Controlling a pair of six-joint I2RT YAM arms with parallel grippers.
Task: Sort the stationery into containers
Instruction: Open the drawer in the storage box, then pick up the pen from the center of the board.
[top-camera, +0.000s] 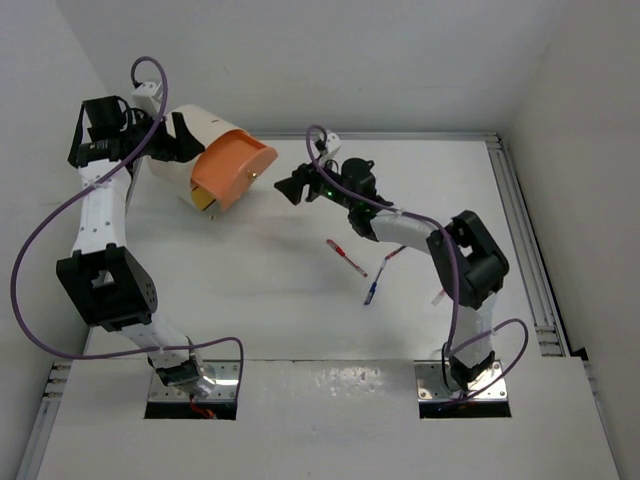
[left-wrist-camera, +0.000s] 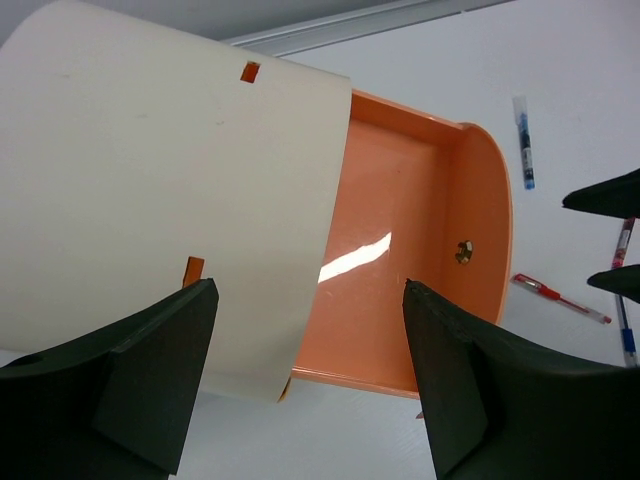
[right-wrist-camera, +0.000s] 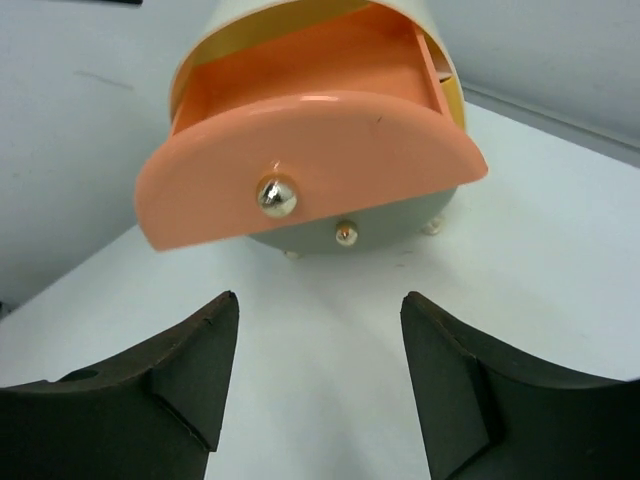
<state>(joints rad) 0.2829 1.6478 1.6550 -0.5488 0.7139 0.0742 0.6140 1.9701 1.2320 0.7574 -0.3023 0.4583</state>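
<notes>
White tabletop, walled. Cream container (top-camera: 205, 130) far left, orange drawer (top-camera: 232, 168) out, likely to receive pens (top-camera: 346, 258) lying loose mid-table. Left gripper (left-wrist-camera: 308, 300) released beside its wall. Right gripper (right-wrist-camera: 318, 300) released, facing the drawer knob (right-wrist-camera: 276, 196).

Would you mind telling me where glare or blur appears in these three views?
Left wrist view: a bright white glare streak on the floor of the orange drawer. Right wrist view: a hot highlight on the knob, and the right tool's fingers look slightly soft. Top external view: even light, blotchy reflections on the near table panel.
</notes>
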